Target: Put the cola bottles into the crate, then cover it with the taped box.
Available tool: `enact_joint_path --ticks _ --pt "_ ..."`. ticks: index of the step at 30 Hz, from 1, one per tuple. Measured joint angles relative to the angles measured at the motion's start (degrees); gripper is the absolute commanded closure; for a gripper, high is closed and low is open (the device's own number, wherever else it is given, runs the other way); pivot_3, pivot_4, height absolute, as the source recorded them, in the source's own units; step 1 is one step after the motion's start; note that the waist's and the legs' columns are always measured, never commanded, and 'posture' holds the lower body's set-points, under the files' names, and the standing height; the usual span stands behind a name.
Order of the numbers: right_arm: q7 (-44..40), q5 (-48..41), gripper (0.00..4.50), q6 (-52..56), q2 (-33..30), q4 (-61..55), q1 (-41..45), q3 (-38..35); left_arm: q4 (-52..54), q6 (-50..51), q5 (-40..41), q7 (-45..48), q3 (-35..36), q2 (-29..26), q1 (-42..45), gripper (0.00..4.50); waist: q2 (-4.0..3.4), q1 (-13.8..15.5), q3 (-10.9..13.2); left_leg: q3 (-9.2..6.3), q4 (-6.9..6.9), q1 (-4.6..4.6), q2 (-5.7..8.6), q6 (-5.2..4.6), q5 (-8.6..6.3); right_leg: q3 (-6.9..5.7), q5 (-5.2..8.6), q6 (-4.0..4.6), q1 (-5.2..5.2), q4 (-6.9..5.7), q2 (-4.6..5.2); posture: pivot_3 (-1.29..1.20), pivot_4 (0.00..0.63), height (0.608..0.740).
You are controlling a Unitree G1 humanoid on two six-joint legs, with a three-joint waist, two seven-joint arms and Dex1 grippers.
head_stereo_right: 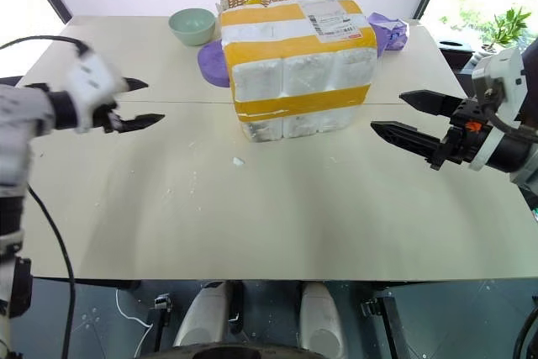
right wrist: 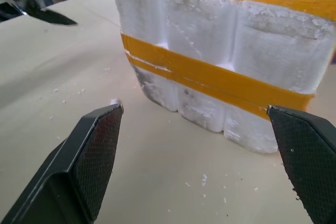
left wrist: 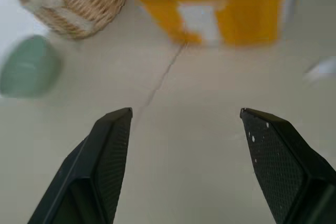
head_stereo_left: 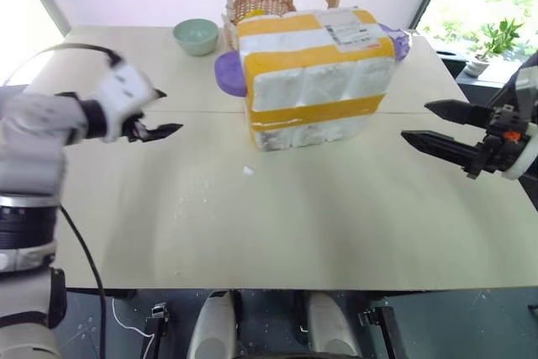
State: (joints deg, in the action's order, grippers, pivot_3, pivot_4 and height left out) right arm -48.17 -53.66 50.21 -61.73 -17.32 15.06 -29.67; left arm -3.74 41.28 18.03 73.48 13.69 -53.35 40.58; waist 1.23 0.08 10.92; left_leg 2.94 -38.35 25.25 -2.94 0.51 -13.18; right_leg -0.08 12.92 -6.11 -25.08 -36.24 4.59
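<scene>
The yellow-taped box (head_stereo_left: 315, 77) stands upright mid-table, label on top.

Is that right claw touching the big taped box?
Apart. In the right eye view, bare table separates the right gripper from the taped box.

The large white styrofoam box wrapped in wide yellow tape bands (head_stereo_left: 313, 77) stands over whatever lies beneath it, so nothing inside or under it can be made out. At its 9 o'clock a flat purple plate-like object (head_stereo_left: 229, 72) is half covered by the box; at 2 o'clock a crumpled purple piece (head_stereo_right: 388, 31) is partly behind it. The woven wicker basket (head_stereo_left: 256, 4) at 11 o'clock is hidden low down, its handle cut off by the frame edge. The white shipping label's (head_stereo_left: 354, 29) print is too small to read.
</scene>
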Motion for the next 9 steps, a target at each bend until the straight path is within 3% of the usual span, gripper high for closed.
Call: enact_joint_path --ticks 4,9 --pt "-4.46 4.08 0.00 -3.12 -2.50 4.56 1.59 2.21 -7.90 9.26 11.29 9.87 5.91 -10.20 7.61 1.08 -0.07 -0.86 -0.04 0.03 0.20 -0.24 0.02 0.00 -0.01 0.01 0.03 0.00 0.16 0.05 0.01 0.00 0.150 0.740" --pt "-8.05 8.27 0.00 -6.22 -2.64 8.71 3.96 6.08 -16.15 9.27 13.03 15.00 2.89 -14.26 9.54 1.08 -0.11 -0.83 -0.05 0.06 0.29 -0.76 0.01 0.01 -0.02 0.01 0.19 0.28 0.57 0.06 0.01 0.00 0.150 0.740"
